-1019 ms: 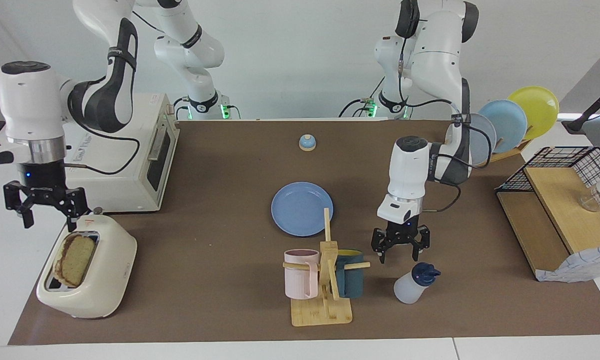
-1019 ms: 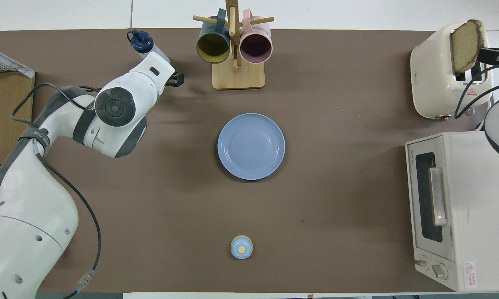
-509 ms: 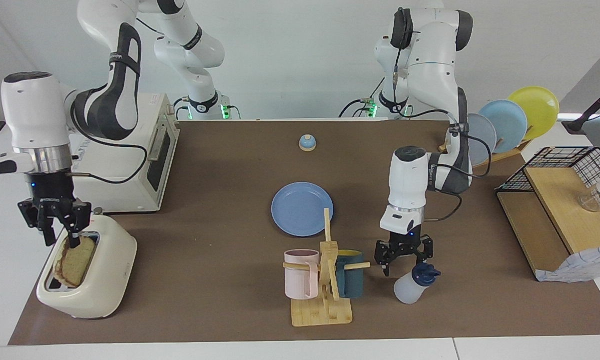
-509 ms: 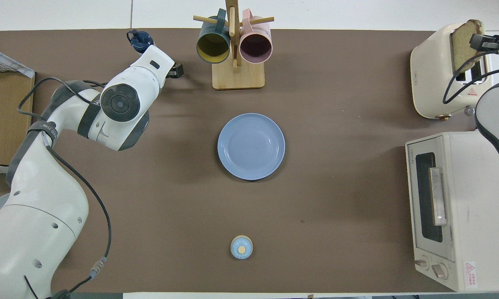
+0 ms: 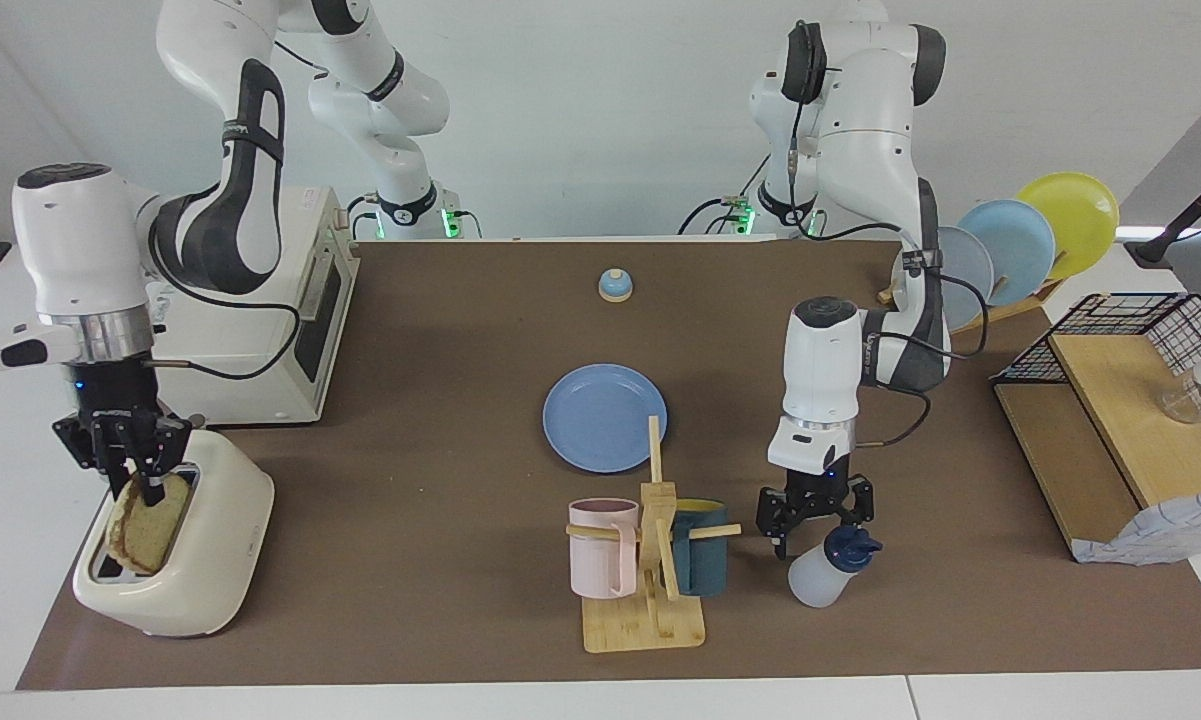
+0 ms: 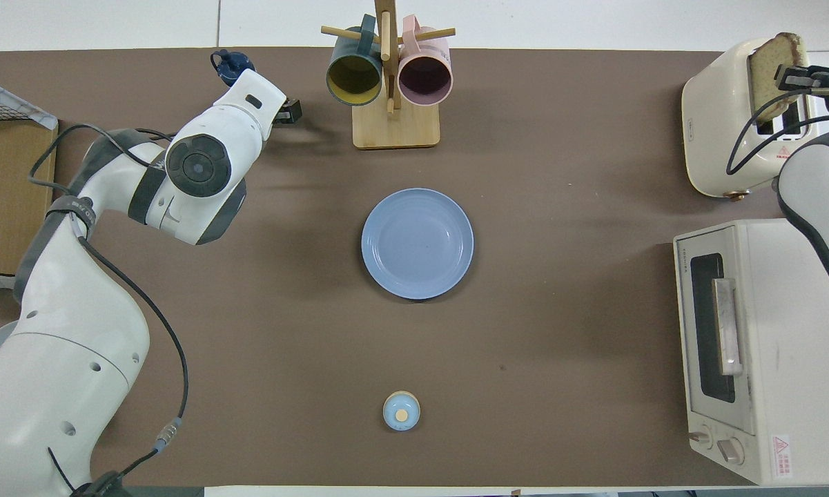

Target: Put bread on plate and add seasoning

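Reaching down over the toaster (image 5: pixel 222 540), the right hand (image 5: pixel 128 472) has its fingers closing around the top edge of the bread (image 5: pixel 148 522), not yet clamped on it. The slice stands upright in the toaster's slot with its upper half showing above the rim. In the overhead view the same hand (image 6: pixel 795 77) sits at the slice's crust (image 6: pixel 772 69). The toaster stands at the right arm's end of the tabletop (image 5: pixel 410 590), farther from the robots than the oven (image 5: pixel 260 330) beside it. The left hand (image 5: pixel 817 525) hangs low, just above the seasoning (image 5: pixel 815 582), with its fingers spread apart and nothing between them. One fingertip is close beside the bottle's dark cap (image 5: pixel 850 547), and whether it touches cannot be told. The bottle stands on the tabletop toward the left arm's end, beside the mug rack (image 5: pixel 650 620), which carries a pink mug (image 5: pixel 600 548) and a dark teal mug (image 5: pixel 702 560). From overhead, only the cap (image 6: pixel 229 63) peeks out past the left arm's wrist. The plate (image 5: pixel 600 415) lies flat and bare in the middle of the tabletop, nearer to the robots than the mug rack and well apart from both the bread and the seasoning. A small bell (image 5: pixel 614 286) sits nearer to the robots than the plate. At the left arm's end, three plates stand upright in a rack (image 5: pixel 1020 245), next to a wooden shelf with a wire basket (image 5: pixel 1130 330).
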